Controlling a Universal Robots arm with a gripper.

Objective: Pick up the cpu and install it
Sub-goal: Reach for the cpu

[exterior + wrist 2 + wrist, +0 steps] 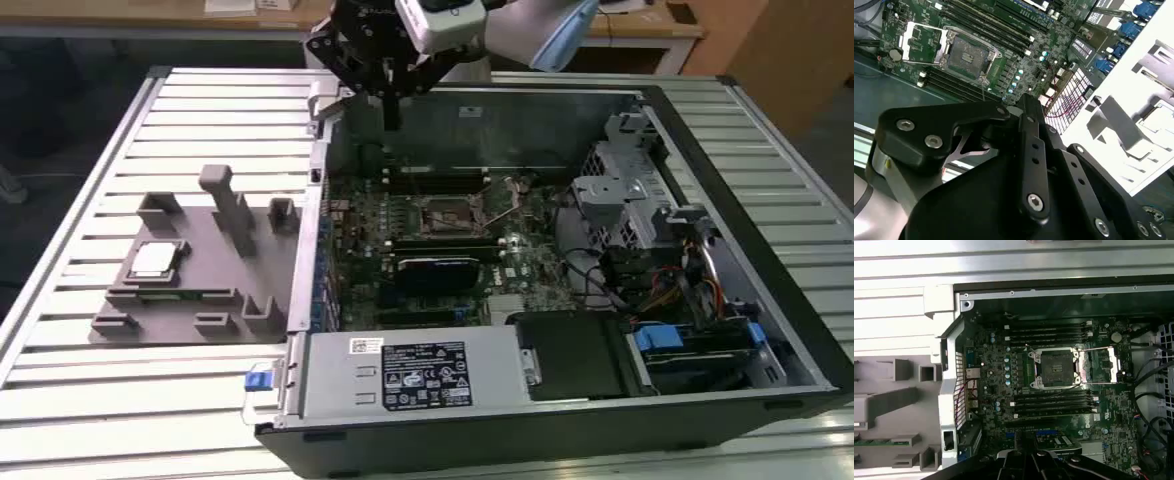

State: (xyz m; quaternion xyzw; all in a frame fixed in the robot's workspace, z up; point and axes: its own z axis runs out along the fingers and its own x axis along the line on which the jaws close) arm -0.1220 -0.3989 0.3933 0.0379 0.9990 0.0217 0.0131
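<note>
Exterior view has my claw [391,118] hanging above the open computer case [534,115], over the case's wall nearest the bench's far edge. Its two fingers look pressed together into one dark stem, and they grip nothing. The cpu [154,259] lies flat, silver top up, in a seat on the grey fixture [200,300]. That fixture sits on the slatted bench [134,400] just beside the case, toward the bench edge on the exterior view's left. The cpu is well apart from my claw and untouched. Inside the case the motherboard lies flat, and its black cpu socket [445,215] sits near the middle of the board. In both wrist views the socket [1055,369] [966,52] has its metal hold-down plate [1101,365] swung open to one side, with the dark square contact bed uncovered. In the first wrist view part of the fixture [899,410] shows outside the case wall, with upright grey blocks standing on it.
</note>
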